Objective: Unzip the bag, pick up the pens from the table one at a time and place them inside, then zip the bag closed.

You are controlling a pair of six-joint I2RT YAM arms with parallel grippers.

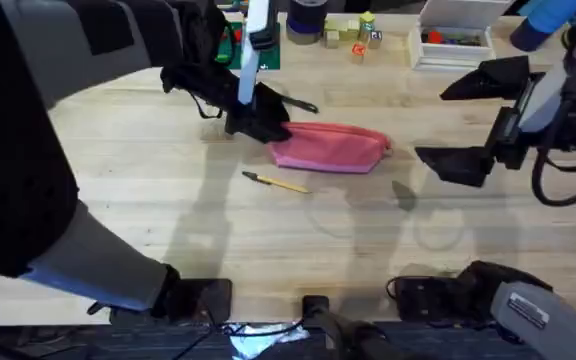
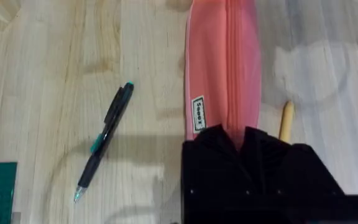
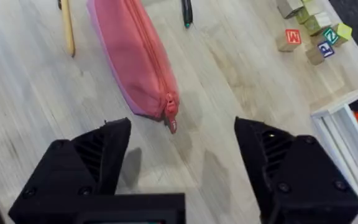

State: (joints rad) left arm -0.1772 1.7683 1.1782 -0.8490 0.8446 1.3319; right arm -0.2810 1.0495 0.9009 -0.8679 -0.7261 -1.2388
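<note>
**Mia:** Overhead view first. What do you see?

**Ben:** The pink bag (image 1: 330, 147) lies in the middle of the worktop (image 1: 168, 220). The yellow pen (image 1: 276, 182) lies just in front of it. The black pen (image 1: 296, 102) is behind it, and the left arm covers part of that pen.

**Mia:** And the left tool (image 1: 258, 122)?

**Ben:** It sits at the bag's left end. From above it is a dark lump, so its fingers are hard to make out.

**Mia:** Does the left wrist view help?

**Ben:** Yes. The left tool (image 2: 241, 140) is nearly closed, pinched on the end of the bag (image 2: 222, 62), right on the zipper line. The zipper looks closed. The whole black pen (image 2: 103, 142) shows here, with green bits on it. Just the end of the yellow pen (image 2: 285, 121) peeks out beside the tool.

**Mia:** What about the right tool (image 1: 463, 125)?

**Ben:** It is wide open and holds nothing. It hangs to the right of the bag, apart from it.

**Mia:** And the right wrist view?

**Ben:** The right tool (image 3: 182, 146) points at the bag's (image 3: 132, 56) other end, where the red zipper tab (image 3: 171, 118) hangs. Letter blocks (image 3: 309, 37) and the corner of a white box (image 3: 347, 124) show too. Both pens are cut off at the edge.
</note>
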